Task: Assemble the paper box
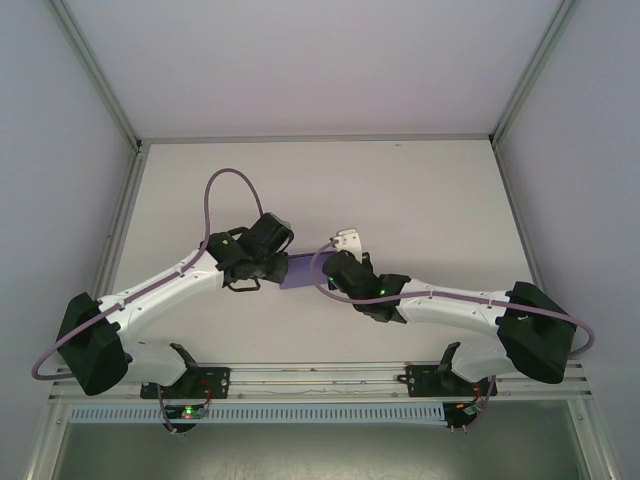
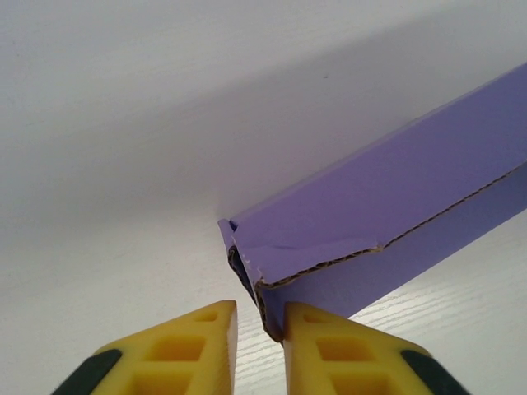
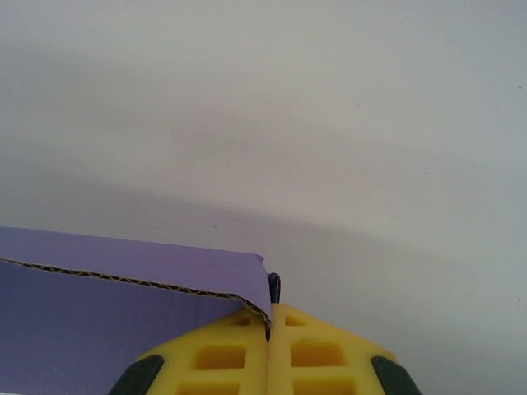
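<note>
The paper box [image 1: 298, 272] is a purple corrugated piece, partly folded, held low over the table between my two grippers. In the left wrist view the paper box [image 2: 387, 206] runs off to the upper right. Its folded corner sits in the gap of my left gripper [image 2: 261, 309], resting against the right finger [image 2: 329, 346] and apart from the left finger, so this gripper is open. In the right wrist view my right gripper [image 3: 269, 311] is shut on the end edge of the paper box [image 3: 123, 329], whose thin wall is pinched between the yellow pads.
The white table [image 1: 400, 200] is bounded by an aluminium frame and grey enclosure walls at the back and sides. A purple cable [image 1: 215, 190] loops above the left arm. Both arms meet at the table's middle.
</note>
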